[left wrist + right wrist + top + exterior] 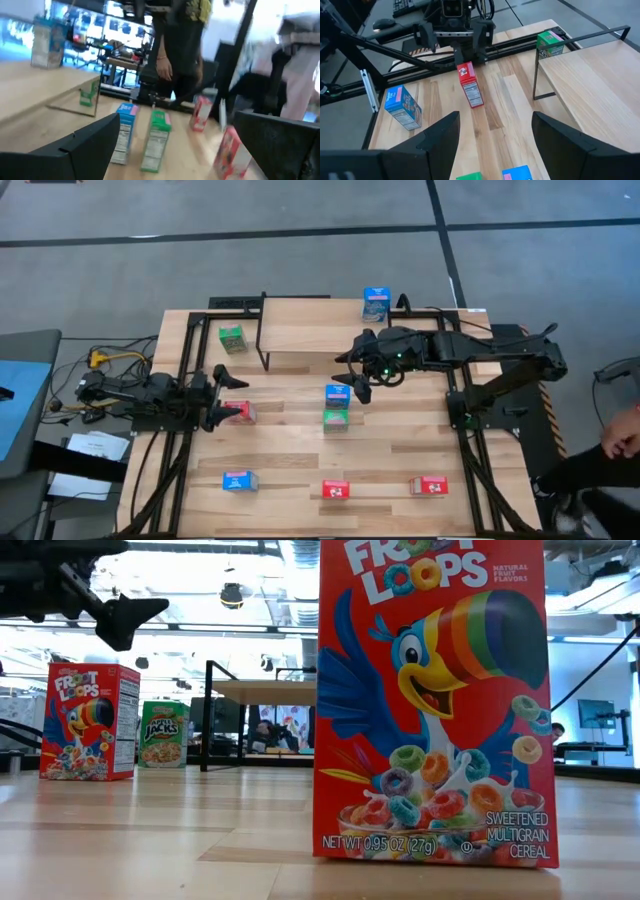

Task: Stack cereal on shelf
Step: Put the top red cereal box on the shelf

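Note:
The shelf [310,328] stands at the table's far middle with a blue cereal box [376,303] upright on it. My right gripper [352,378] [495,120] hangs open above a blue box [338,393] and a green box [336,418] at mid-table, touching neither. My left gripper [223,395] [175,120] is open at the left edge. An upright red box [239,412] [469,85] stands just in front of it, apart from its fingers. A green box [232,338] stands left of the shelf.
Along the near edge stand a blue box [240,480] and two red boxes [335,490] [428,486]; the middle red one fills the low view [430,700]. Cables [100,360] lie off the table's left. A person's hand [620,435] shows at the right.

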Controlling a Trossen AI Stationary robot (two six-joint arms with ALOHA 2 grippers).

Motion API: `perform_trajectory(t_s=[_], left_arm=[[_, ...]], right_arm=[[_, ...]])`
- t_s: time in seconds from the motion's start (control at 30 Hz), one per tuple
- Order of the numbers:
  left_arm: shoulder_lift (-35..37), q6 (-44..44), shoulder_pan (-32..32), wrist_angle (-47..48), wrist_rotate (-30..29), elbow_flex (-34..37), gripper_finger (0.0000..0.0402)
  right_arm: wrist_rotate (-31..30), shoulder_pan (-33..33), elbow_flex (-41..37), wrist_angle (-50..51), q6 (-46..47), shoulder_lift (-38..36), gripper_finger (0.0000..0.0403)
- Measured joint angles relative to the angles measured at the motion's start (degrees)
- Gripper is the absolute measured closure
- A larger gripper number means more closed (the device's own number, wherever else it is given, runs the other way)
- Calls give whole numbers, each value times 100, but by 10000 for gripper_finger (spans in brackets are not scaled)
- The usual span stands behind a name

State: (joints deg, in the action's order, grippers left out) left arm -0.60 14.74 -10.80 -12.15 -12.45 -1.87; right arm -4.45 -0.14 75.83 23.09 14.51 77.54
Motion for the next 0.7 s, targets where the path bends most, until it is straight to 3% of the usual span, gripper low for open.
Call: perform_trajectory(t_s=[0.13,0.37,0.7], left_arm=[[0,174,-1,-402,-385,0,22],[-20,-633,-1,-507,-848,-259,22],[-520,-999,-1,1504,-951,-1556,22]], right_arm=[[-2,0,0,-2,1,0,131],[-3,0,0,-2,1,0,131],[-4,0,0,-1,3,0,131]])
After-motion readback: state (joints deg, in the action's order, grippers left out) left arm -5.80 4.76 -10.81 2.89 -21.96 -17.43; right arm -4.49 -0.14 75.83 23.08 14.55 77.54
